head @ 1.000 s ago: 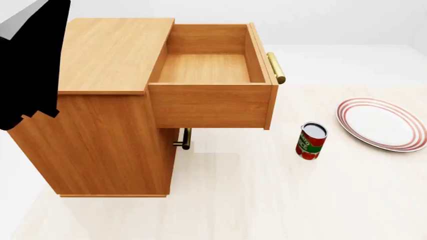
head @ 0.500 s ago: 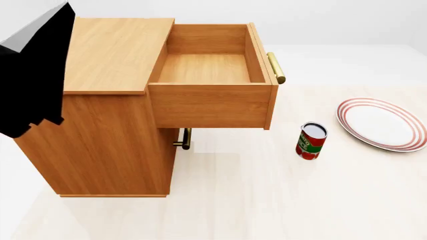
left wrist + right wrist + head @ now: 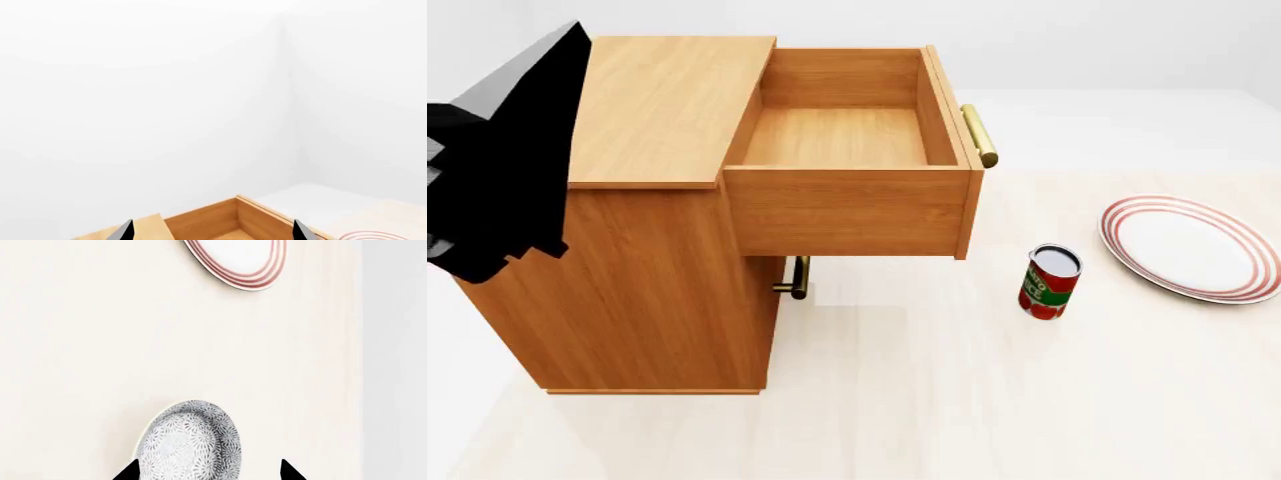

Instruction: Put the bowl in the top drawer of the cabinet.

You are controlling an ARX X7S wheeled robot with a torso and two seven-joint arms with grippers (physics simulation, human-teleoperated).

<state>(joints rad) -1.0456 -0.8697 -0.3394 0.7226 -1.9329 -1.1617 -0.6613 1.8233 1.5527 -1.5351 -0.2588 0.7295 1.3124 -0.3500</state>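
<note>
The speckled blue-grey bowl (image 3: 190,442) rests on the pale surface in the right wrist view and does not show in the head view. My right gripper (image 3: 210,472) is open, its two dark fingertips (image 3: 130,472) on either side of the bowl's near part, not closed on it. The cabinet (image 3: 654,290) stands at the left with its top drawer (image 3: 847,210) pulled out and empty, brass handle (image 3: 980,135) on the right. My left arm (image 3: 507,160) hangs by the cabinet's left edge. The left gripper (image 3: 213,232) is open to the left of the drawer (image 3: 207,222), holding nothing.
A red tomato can (image 3: 1049,282) stands on the pale floor right of the drawer. A flat white red-rimmed plate (image 3: 1192,248) lies further right, beyond the bowl as the plate (image 3: 240,262) in the right wrist view. The lower drawer's brass handle (image 3: 797,277) sits under the open drawer.
My left arm has drifted right and slightly down in the head view, covering more of the cabinet's left edge. The drawer, can and plate have not moved.
</note>
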